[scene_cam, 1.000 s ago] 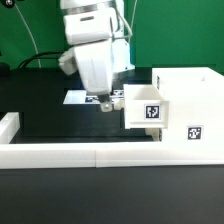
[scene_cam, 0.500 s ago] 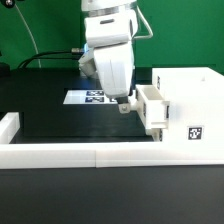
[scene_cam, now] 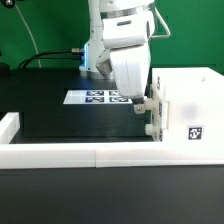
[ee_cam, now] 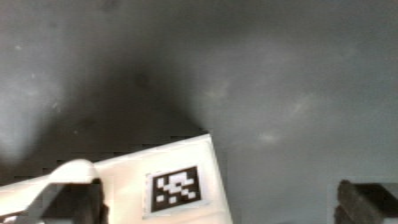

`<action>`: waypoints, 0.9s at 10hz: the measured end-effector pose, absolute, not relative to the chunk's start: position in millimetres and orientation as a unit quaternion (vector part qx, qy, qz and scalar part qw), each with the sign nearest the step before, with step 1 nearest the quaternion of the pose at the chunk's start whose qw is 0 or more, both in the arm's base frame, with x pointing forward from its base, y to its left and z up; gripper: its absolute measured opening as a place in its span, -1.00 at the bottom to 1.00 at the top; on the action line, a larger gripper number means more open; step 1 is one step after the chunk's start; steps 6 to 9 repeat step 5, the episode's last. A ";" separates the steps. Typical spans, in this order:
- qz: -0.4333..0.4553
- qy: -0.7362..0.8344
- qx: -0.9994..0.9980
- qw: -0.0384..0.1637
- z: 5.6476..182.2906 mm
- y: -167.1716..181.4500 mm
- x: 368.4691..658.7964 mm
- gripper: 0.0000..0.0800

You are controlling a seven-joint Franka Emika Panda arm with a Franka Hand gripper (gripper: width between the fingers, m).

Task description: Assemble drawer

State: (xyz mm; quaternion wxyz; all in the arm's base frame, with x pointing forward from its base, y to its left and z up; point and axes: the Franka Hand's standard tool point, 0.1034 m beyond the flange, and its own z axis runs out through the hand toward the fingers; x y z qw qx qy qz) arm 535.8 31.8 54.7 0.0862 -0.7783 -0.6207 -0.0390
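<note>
Item one, the gripper (scene_cam: 143, 104): we log it low over the black desk, hanging from the white arm and pressed up to the front of a tray (scene_cam: 156, 112). In the wrist view its two dark fingers (ee_cam: 50, 203) stand wide apart, with only a white tagged face reaching in between them, so we record it as spread and holding nothing.

Item two, the drawer: a tall boxy case (scene_cam: 190, 105) of smooth white plastic, sharp-cornered, standing at the desk's far-right side in the exterior view and touching the low white wall (scene_cam: 90, 152) along the near edge. The tray sits almost fully inside the case, only its front face and small knob proud of it. A black-and-white square tag (scene_cam: 196, 132) marks the case front.

Item three, the marker board (scene_cam: 100, 97): flat, thin, lying toward the desk's rear.

Step, as we judge it: seating a tray. Next calls for a short straight push, square to the opening, to avoid jamming.
</note>
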 end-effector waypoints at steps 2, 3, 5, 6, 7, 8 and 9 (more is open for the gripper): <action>-0.038 -0.617 -0.781 0.087 53.8 28.0 534.9 0.62; -0.038 -0.616 -0.782 0.087 53.7 28.1 534.9 0.62; -0.038 -0.616 -0.782 0.087 53.6 27.8 534.8 0.62; -0.038 -0.616 -0.782 0.087 53.6 27.8 534.8 0.62; -0.038 -0.616 -0.782 0.087 53.6 27.8 534.8 0.62; -0.038 -0.616 -0.782 0.087 53.6 27.8 534.8 0.62; -0.038 -0.616 -0.782 0.087 53.6 27.8 534.8 0.62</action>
